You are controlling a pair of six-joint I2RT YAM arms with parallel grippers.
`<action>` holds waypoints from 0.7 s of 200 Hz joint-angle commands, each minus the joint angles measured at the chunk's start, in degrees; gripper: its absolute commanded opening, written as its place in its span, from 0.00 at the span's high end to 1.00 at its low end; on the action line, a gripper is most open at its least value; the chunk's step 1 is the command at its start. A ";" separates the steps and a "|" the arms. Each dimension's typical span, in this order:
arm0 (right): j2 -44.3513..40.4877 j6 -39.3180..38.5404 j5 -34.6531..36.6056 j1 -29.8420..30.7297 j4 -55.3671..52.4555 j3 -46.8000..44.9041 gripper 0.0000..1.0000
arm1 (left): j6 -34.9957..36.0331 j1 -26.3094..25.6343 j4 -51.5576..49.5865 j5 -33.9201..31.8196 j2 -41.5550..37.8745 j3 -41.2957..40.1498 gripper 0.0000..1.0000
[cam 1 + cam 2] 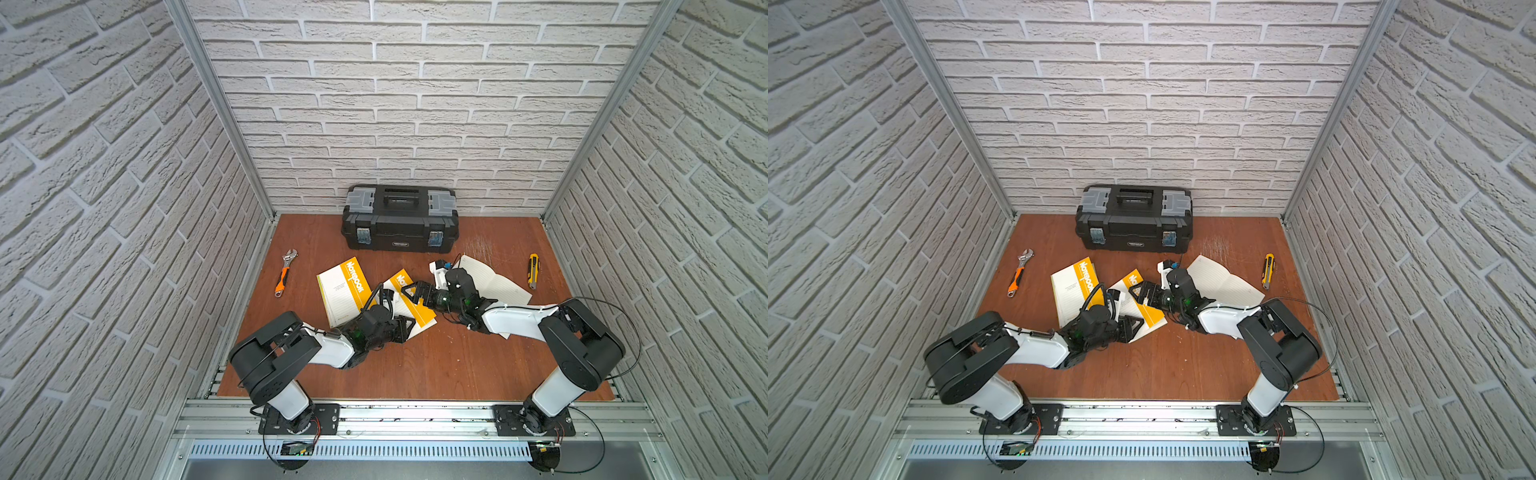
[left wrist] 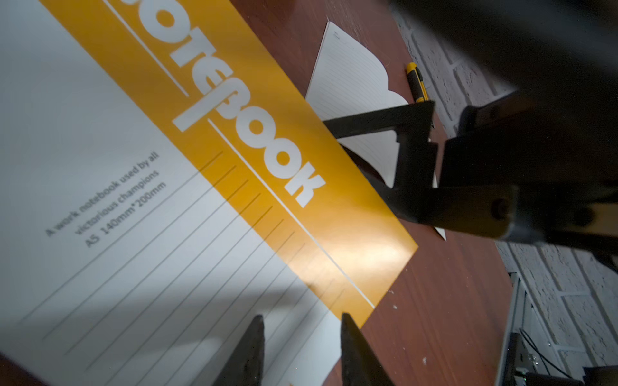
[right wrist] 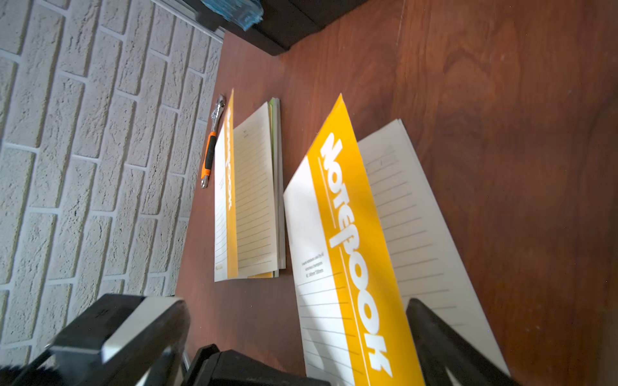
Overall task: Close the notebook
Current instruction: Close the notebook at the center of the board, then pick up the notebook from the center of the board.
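Middle notebook (image 2: 133, 200) cover: "Notebook", "A work notebook used by all victorious champions"; left gripper (image 2: 301, 315) jaws partly apart, right gripper (image 1: 410, 291) spread wide.

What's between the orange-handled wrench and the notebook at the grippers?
Another yellow-and-white paper notebook, its cover slightly raised; both top views show it.

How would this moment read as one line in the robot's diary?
task: close middle notebook | cover: partly raised | right gripper: open at cover edge | left gripper: open at near corner
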 commanded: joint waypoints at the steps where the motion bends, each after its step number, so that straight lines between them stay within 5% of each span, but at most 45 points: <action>1: -2.65 -2.10 0.71 0.35 1.34 0.91 0.00 | -1.90 1.14 -3.42 -1.23 1.42 2.09 0.63; 140: 12.07 4.18 -3.68 1.11 13.74 1.46 0.00 | -2.51 1.44 -6.95 -1.36 0.83 3.42 0.63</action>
